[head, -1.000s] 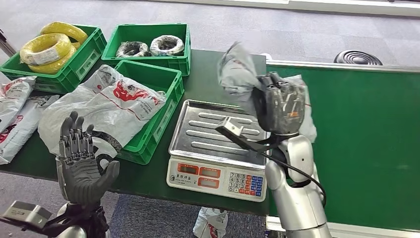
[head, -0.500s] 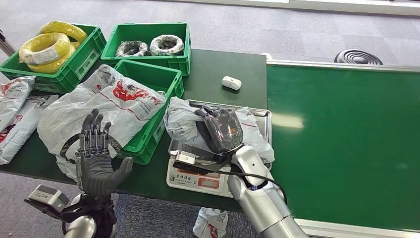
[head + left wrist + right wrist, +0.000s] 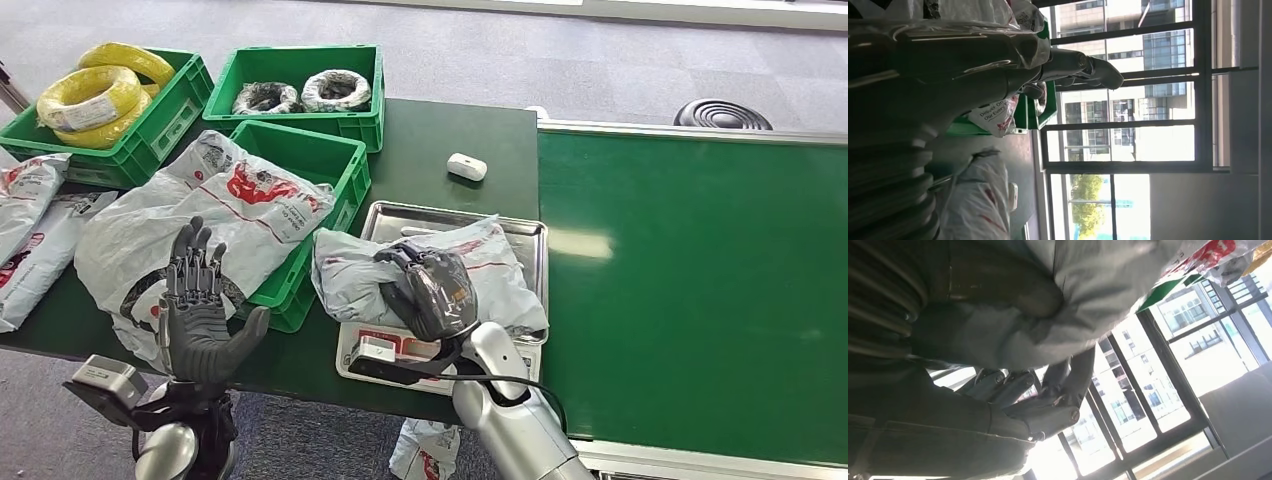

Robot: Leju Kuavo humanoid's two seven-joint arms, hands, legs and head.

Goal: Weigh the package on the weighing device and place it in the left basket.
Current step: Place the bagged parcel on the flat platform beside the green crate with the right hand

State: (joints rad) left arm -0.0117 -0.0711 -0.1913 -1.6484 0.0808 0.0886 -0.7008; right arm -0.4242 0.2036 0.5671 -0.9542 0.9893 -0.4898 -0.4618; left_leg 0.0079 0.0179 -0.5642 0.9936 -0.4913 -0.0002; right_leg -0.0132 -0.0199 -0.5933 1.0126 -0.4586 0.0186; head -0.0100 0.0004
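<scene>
The package point(image 3: 420, 275) lies flat on the scale point(image 3: 440, 300), its long axis running across the tray, one end overhanging toward the left hand point(image 3: 200, 315). The right hand point(image 3: 430, 290) rests on top of it, fingers opening, letting go of it. The left hand is raised, palm up, fingers spread and empty. Beyond it a green basket point(image 3: 315, 235) holds a big white bag point(image 3: 215, 215). The scale's display is mostly hidden under the right hand and package.

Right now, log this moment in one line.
right hand: letting go of grey package on scale | left hand: open, raised | basket: pending
</scene>
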